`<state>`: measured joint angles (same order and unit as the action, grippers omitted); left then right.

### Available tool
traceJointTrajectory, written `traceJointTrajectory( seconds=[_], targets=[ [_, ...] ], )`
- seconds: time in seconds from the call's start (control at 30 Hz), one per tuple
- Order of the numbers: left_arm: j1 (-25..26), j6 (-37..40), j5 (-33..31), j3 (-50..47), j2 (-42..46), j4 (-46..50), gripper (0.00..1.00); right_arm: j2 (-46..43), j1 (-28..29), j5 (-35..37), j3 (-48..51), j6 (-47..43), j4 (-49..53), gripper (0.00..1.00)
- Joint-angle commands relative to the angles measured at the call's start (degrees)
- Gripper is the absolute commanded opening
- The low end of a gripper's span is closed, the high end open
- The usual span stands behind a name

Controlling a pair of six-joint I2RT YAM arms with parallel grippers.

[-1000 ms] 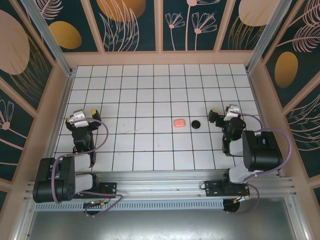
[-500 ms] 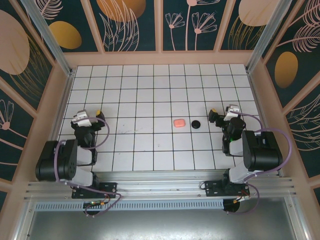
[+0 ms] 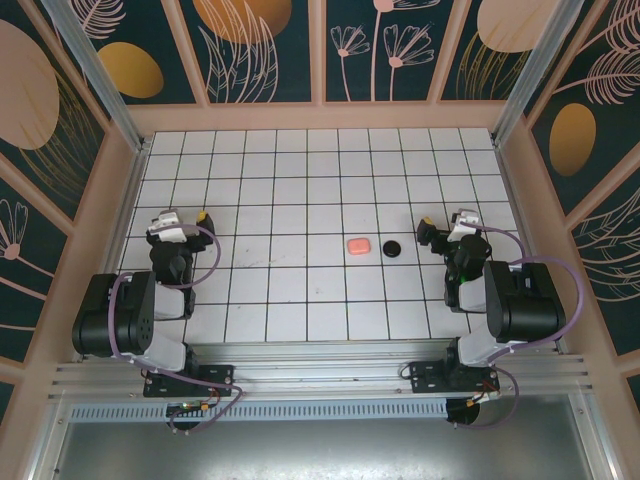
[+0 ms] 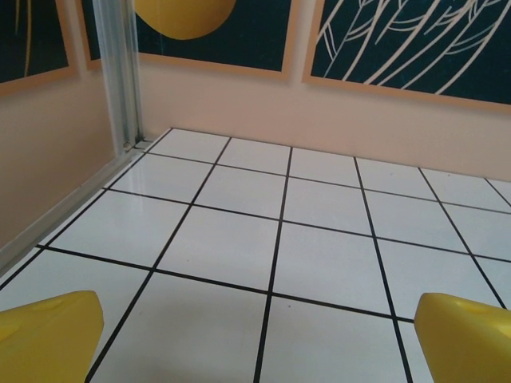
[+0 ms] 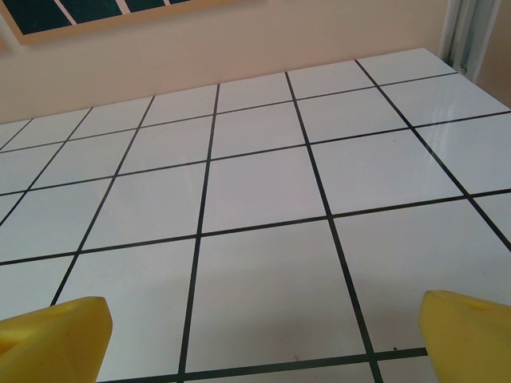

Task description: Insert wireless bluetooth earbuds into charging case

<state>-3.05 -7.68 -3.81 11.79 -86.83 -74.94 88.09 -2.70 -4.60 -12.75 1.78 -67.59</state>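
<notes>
Listing the contents of the white tiled bench, from left to right.

Left pincer – near the left edge of the bench, well apart from the task's thing. Yellow fingertips stand wide apart with nothing between them. Its wrist view looks over bare tiles toward the far left corner.

Charging case – small salmon-pink rounded shell lying flat on a tile a little right of the bench's middle, between the two arms and nearer the right one. Judged light, rigid and smooth, so likely to skid or squirt out of a pinch on this glossy surface. Best taken across its two long flat sides, low down, with the fingers square to it. The hinged lid probably needs one pincer to steady the body while the other lifts it. At this size I cannot tell whether the lid is open or shut.

Black round disc – flat, just beside the case on its right and not touching it. It lies between the case and the right arm, so a low approach from that side could knock it. What it is I cannot tell.

Right pincer – to the right of the disc, near it but apart from it. Yellow fingertips are spread wide and hold nothing, with bare tiles ahead.

Surroundings – peach wall panels with dark leaf prints close in the bench. Nothing else lies near the case.
</notes>
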Motion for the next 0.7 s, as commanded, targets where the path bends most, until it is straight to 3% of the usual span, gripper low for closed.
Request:
traceJointTrajectory(
  seconds=[0.0, 0.67],
  targets=[
    [0.31, 1.38, 2.1, 0.61, 0.07, 0.31, 0.99, 0.13, -0.31, -0.23, -0.98, -1.08, -3.14, 0.99],
    [0.32, 1.97, 3.14, 1.21, -0.23, 1.16, 0.99, 0.1, -0.32, -0.23, -0.99, -1.08, -3.16, 0.99]
  ],
)
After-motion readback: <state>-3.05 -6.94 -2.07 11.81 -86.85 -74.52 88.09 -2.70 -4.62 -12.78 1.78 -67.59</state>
